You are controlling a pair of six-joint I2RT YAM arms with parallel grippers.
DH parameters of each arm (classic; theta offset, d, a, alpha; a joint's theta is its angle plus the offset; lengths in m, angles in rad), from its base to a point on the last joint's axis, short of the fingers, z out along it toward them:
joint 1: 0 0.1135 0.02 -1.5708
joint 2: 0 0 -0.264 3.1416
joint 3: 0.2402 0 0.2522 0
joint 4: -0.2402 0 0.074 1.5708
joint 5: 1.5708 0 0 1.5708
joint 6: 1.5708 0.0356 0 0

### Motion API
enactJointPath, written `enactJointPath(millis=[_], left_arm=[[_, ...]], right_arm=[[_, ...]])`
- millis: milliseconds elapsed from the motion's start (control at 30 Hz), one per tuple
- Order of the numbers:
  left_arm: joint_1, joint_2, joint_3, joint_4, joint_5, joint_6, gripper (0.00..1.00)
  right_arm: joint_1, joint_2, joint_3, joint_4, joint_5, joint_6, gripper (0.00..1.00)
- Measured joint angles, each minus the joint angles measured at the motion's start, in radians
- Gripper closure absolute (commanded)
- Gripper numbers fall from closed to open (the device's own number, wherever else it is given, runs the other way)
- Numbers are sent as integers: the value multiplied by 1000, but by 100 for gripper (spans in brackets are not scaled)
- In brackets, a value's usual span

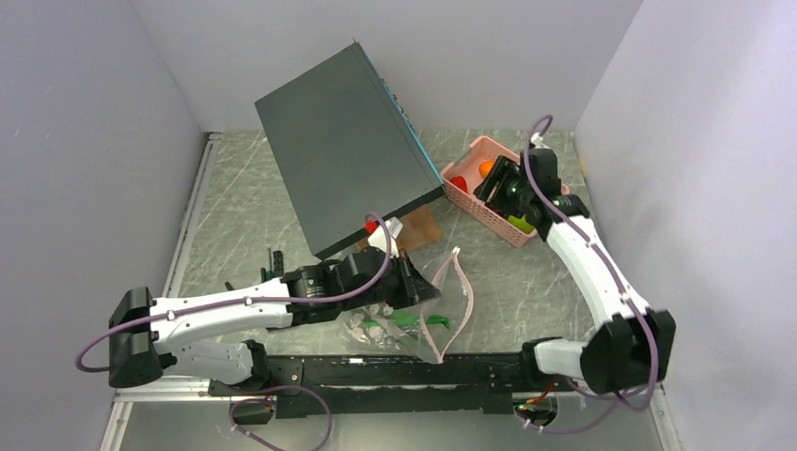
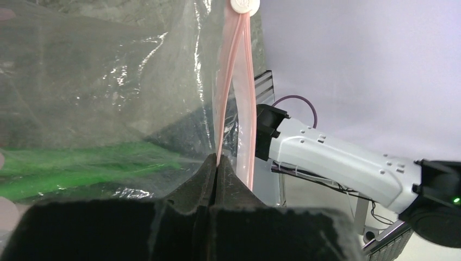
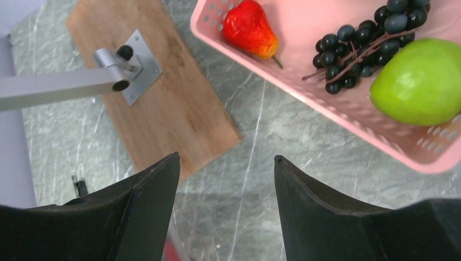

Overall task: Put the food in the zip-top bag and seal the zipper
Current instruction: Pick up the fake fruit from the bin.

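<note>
Step in hand: loading, by the look of it; the sealing is not yet begun.
Left gripper [image 2: 216, 173]: jaws closed on the zipper [image 2: 239, 81], pinching one lip of the pink strip and holding it lifted.
Right gripper [image 3: 225, 160]: jaws parted with nothing between them, hanging over the surface [image 1: 244, 207] just beside the pink basket [image 3: 380, 136] near the far right corner.
Zip-top bag [image 1: 442, 310]: at the near edge of the surface, about mid-width, just ahead of the arm bases.
In the bag: green pods [image 2: 81, 168], lying low against the film.
In the basket: black grapes [image 3: 359, 49], lime-green fruit [image 3: 418, 81], red piece [image 3: 247, 27].
Bag heading: mouth faces the right edge, body trails toward the left.
Zipper axis: runs near edge to far edge, its lips bowed apart in a narrow loop, with the white slider [image 2: 244, 4] at the far end.
Next move calls for: the right arm to shift over the basket, drop, and close on one piece. The grapes sit nearest the middle.
Then: a carry to the mouth, entering from the right, along the gap between the lips.
Risk: the opening looks slim, and the round fruit may catch a lip.
</note>
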Motion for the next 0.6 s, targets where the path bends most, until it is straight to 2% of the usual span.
enactJointPath(millis=[200, 433, 600], left_arm=[[0, -19, -30, -27, -10, 0, 100], [0, -39, -43, -86, -32, 0, 100], [0, -42, -43, -101, -35, -3, 100]], right_arm=[[-49, 219, 119, 64, -24, -2, 36], [-124, 483, 256, 146, -162, -34, 36], [-127, 637, 301, 217, -261, -73, 35]])
